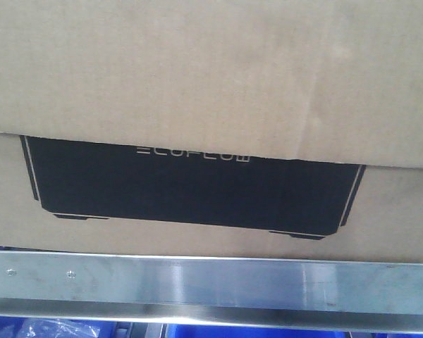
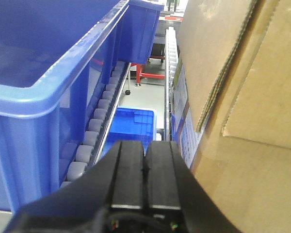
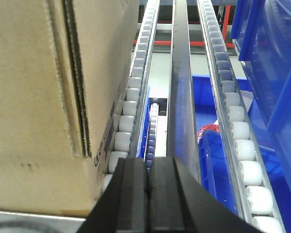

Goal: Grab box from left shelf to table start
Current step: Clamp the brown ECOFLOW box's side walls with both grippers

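Now, box on left shelf, bin beside

We see a large plain brown cardboard box printed with a wide black trapezoid panel, edged by a thin white line and lettered "ECOFLOW" in white. Below it, the left shelf's long metal front rail is brushed silver. The plastic bins are bright blue, and the roller wheels are white to pale grey. The left pincer and the right pincer are both matte black.
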Tool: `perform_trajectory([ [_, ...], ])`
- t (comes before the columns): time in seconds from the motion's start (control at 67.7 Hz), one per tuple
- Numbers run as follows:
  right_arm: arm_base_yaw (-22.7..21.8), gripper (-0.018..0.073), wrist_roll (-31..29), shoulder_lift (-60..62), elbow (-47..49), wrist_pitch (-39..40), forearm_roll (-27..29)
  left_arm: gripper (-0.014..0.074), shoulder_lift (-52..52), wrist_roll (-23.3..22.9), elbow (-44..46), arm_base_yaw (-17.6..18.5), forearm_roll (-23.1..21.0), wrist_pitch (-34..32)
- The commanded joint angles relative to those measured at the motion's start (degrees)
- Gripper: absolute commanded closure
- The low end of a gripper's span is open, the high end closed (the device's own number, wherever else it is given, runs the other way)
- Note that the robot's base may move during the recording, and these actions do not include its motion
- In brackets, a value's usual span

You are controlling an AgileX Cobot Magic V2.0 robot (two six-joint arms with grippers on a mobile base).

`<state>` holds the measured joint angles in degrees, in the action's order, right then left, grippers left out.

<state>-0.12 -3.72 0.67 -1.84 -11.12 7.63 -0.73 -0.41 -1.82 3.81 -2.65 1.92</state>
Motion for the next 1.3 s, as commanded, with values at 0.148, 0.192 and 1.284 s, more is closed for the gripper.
perform_trajectory([
  [0.148,0.0,0.05,-0.3,0.5,-0.1,4.9,0.1,0.0696,-0.9,-0.1,0.3,0.4,-0.4,-5.1],
  [0.192,0.0,0.05,-0.3,0.5,-0.1,4.9,0.1,0.0696,-0.9,-0.1,0.3,0.4,-0.4,-5.1],
  [1.284,0.0,0.05,-0.4,0.5,-0.1,5.0,0.1,0.0568,4.5,-1.9,14.5,0.6,2.6,-3.1],
])
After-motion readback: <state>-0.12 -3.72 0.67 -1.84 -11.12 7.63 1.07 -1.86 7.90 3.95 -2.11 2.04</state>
